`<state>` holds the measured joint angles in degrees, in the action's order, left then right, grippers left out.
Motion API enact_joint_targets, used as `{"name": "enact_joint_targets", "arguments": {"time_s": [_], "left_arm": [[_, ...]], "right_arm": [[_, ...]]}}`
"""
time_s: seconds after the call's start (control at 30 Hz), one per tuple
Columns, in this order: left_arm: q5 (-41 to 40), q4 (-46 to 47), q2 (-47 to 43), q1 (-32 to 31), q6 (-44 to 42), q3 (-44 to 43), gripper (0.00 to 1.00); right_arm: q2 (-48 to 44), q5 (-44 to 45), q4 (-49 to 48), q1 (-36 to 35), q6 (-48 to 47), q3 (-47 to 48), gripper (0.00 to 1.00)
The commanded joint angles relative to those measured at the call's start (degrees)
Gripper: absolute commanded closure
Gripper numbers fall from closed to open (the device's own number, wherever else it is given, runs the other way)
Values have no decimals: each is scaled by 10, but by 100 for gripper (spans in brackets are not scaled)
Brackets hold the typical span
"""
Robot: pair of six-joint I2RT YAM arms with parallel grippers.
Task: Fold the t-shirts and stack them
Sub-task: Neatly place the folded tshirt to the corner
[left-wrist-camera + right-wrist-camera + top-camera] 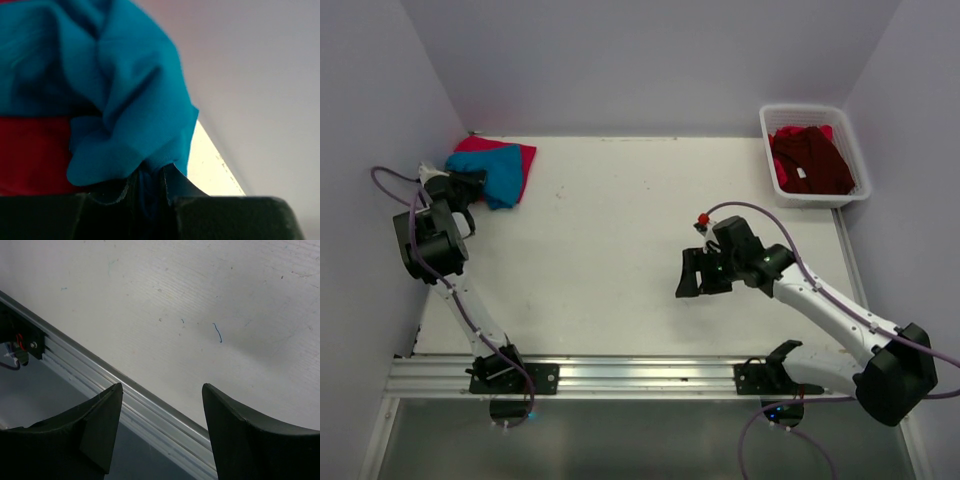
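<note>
A teal-blue t-shirt point(500, 172) lies bunched on a folded pinkish-red t-shirt point(490, 147) at the table's far left corner. My left gripper point(472, 186) is at its near-left edge, shut on a fold of the teal cloth. In the left wrist view the teal t-shirt point(115, 90) fills the left and middle of the frame above the closed fingers point(177, 187), with the red t-shirt point(30, 155) behind. The dark maroon t-shirt point(810, 160) lies crumpled in the white basket point(850, 135). My right gripper point(698, 275) hangs open and empty over the bare table; its fingertips point(220, 410) stand wide apart.
The white mesh basket stands at the far right corner. An aluminium rail point(640, 375) runs along the table's near edge, also in the right wrist view point(125, 400). Grey walls close in on the left, back and right.
</note>
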<state>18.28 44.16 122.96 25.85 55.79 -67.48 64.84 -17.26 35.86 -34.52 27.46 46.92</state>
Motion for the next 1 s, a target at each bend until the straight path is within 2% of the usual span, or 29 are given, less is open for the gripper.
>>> {"name": "enact_joint_targets", "arguments": {"time_s": [0.0, 0.17, 0.4, 0.6, 0.73, 0.83, 0.97], "left_arm": [[11, 71, 14, 4, 32, 18, 100], [12, 73, 21, -5, 39, 37, 100], [36, 137, 18, -4, 102, 43, 100], [52, 89, 5, -10, 120, -90, 100], [64, 60, 27, -10, 124, -218, 100], [78, 61, 56, -10, 140, -272, 100], [77, 66, 83, -15, 139, -266, 100]], "right_arm": [[-18, 12, 11, -5, 9, 27, 32], [-30, 13, 11, -7, 12, 23, 32], [-45, 13, 10, -8, 13, 9, 32], [-53, 13, -1, -7, 16, -7, 32], [-56, 13, -3, -8, 19, -16, 32], [-56, 14, -5, -9, 20, -19, 31], [-44, 13, -12, -8, 20, -21, 32]]}}
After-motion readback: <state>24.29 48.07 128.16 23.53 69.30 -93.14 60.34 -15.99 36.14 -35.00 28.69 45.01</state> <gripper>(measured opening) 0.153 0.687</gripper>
